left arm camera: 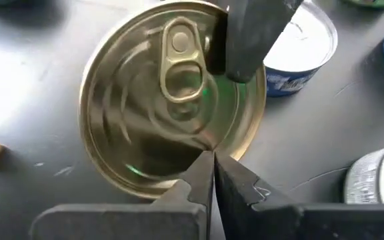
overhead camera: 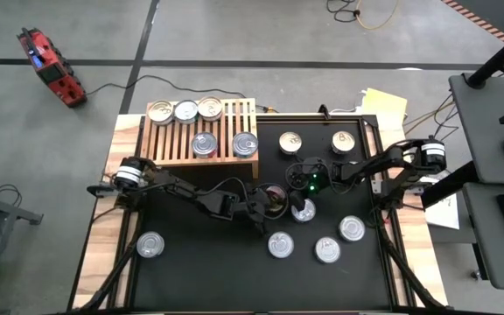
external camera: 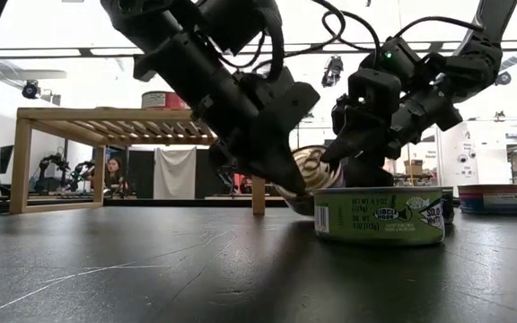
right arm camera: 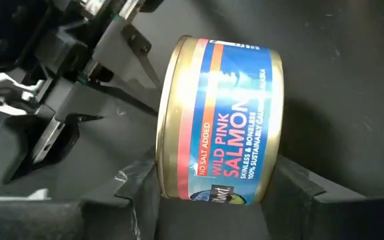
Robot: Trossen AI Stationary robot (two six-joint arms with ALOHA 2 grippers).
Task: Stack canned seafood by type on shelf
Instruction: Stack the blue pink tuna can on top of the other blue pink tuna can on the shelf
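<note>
A salmon can (right arm camera: 222,113) with a gold pull-tab lid (left arm camera: 172,100) and a blue label stands tipped on its edge at the middle of the black mat (overhead camera: 208,262). My right gripper (overhead camera: 283,194) is shut on it from the table's right side. My left gripper (left arm camera: 212,160), shut, meets the lid from the left. The wooden shelf (overhead camera: 171,138) at the far left carries three cans along its far edge (overhead camera: 185,110) and two (overhead camera: 204,144) near its front. My left gripper's shut fingertips (left arm camera: 204,167) rest against the lid close to its rim (left arm camera: 209,148), slanting down from the table's left. My right gripper pinches the can across its two flat ends, one finger (left arm camera: 245,40) on the lid, the other (right arm camera: 299,187) on the base. The fingers come slanting down from the table's right. The can is tilted on edge, lid toward the left gripper.
Loose cans lie on the mat: two at the far right (overhead camera: 290,142) (overhead camera: 343,142), one at the near left (overhead camera: 150,244), several near right (overhead camera: 280,244) (overhead camera: 326,250) (overhead camera: 351,228), and one (overhead camera: 303,210) right beside the grippers. A green-labelled can (external camera: 380,215) stands nearest the low camera.
</note>
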